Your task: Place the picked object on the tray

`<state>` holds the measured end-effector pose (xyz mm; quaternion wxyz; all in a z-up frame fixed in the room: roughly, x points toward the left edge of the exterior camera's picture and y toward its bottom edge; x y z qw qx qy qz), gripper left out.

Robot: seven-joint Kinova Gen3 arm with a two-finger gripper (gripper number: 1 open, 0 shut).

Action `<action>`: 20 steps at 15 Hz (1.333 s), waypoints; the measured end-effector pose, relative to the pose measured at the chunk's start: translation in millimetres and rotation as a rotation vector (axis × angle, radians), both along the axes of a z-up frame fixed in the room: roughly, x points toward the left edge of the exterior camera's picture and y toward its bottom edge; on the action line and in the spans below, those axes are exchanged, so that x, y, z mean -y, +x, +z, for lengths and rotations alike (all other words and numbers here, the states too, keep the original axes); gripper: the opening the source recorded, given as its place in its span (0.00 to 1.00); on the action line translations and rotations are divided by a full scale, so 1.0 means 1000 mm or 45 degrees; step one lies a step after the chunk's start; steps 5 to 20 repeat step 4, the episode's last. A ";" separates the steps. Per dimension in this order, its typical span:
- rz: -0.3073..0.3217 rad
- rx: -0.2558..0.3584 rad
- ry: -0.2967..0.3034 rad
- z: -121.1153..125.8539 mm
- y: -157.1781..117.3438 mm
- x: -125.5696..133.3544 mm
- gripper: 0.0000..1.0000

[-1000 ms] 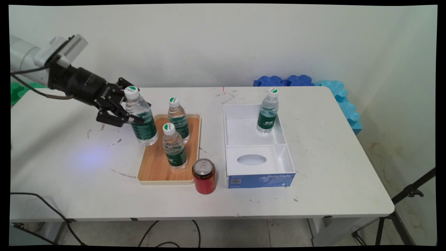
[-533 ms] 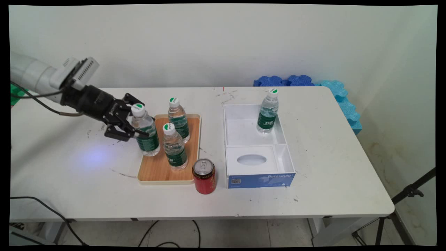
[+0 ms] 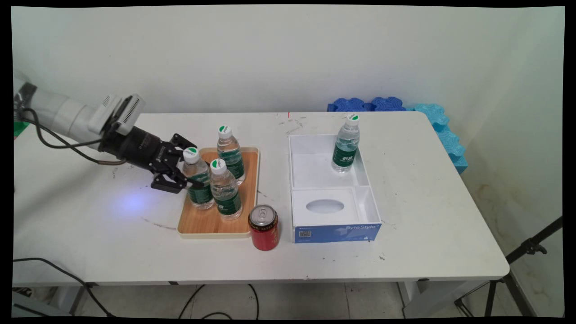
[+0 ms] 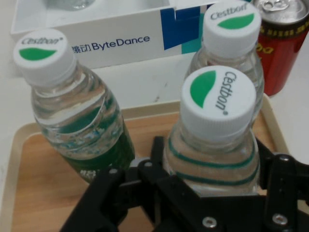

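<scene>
A clear plastic water bottle with a green label and white cap [image 3: 198, 180] is being gripped upright between the closed fingers of the black two-finger gripper [image 3: 186, 176], over the wooden tray [image 3: 200, 222], just beside a second bottle [image 3: 224, 189] on its right.

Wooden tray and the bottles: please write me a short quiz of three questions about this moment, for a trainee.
1. True or false: the pincer is shut on a water bottle.
2. How many bottles are over the wooden tray? A) two B) three C) four
3. Fill in: the fourth bottle stands in the white ____.

Key: 1 true. 2 B. 3 box. The red can stands on the table, beside the tray.
</scene>
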<state>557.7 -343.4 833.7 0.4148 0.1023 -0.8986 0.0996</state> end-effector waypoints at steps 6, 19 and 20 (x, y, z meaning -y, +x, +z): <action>0.000 0.003 -0.014 -0.011 -0.006 0.002 1.00; 0.000 0.003 -0.014 -0.011 -0.006 0.002 1.00; 0.000 0.003 -0.014 -0.011 -0.006 0.002 1.00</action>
